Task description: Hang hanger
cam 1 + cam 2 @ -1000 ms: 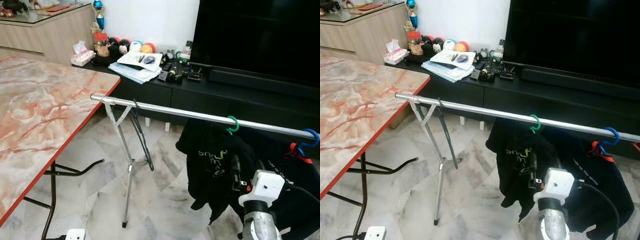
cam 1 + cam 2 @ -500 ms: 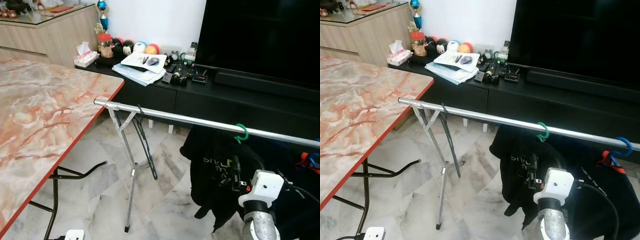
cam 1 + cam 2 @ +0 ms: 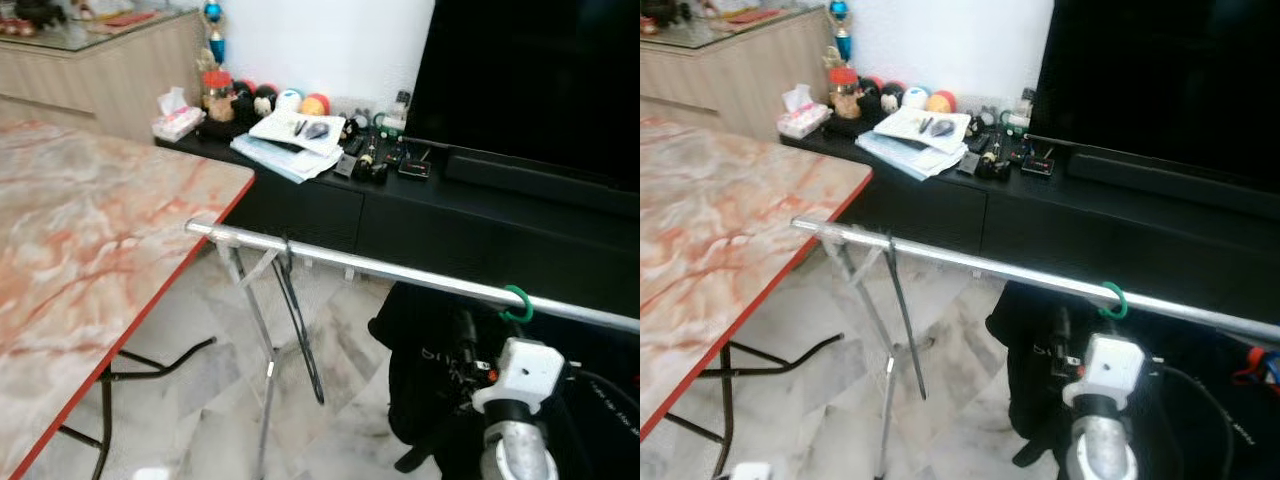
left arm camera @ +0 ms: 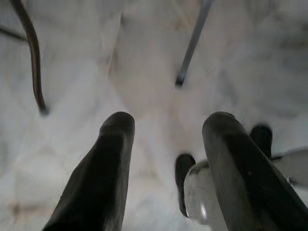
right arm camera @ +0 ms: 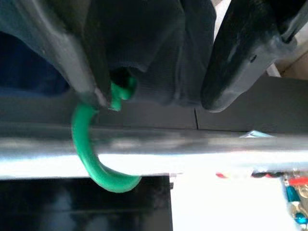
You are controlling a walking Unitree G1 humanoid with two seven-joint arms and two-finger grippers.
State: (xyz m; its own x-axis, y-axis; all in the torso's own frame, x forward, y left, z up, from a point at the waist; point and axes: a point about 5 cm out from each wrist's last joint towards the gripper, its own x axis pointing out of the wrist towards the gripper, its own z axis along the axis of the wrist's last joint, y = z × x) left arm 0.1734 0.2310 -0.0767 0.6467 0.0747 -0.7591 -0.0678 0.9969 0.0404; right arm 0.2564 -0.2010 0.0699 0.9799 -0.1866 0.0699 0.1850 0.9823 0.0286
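Start at your left: the left gripper point(image 4: 166, 159) hangs idle over the tiled floor point(image 4: 144, 62), its 2 fingers apart and nothing between them. At about 9 o'clock in the head view you have the marble table point(image 3: 90, 250), and just past its corner the steel rail point(image 3: 400, 277) begins, running toward 3 o'clock on a folding stand point(image 3: 262, 330). A bare black hanger point(image 3: 300, 330) dangles near the rail's left end.

Further along, the green hanger point(image 3: 518, 302) has its hook already over the rail, with the black shirt point(image 3: 425, 370) draped below it. The right gripper point(image 5: 159, 82) sits right under that hook, at about 5 o'clock in the head view. In its wrist view the 2 fingers stand apart on either side of the shirt's collar, 1 finger touching the green neck; they do not look clamped.

You appear to be at the release stage: the hanging itself looks done. Next, I would draw the right gripper down and back, keeping the fingers clear of the fabric so the hook is not dragged off.
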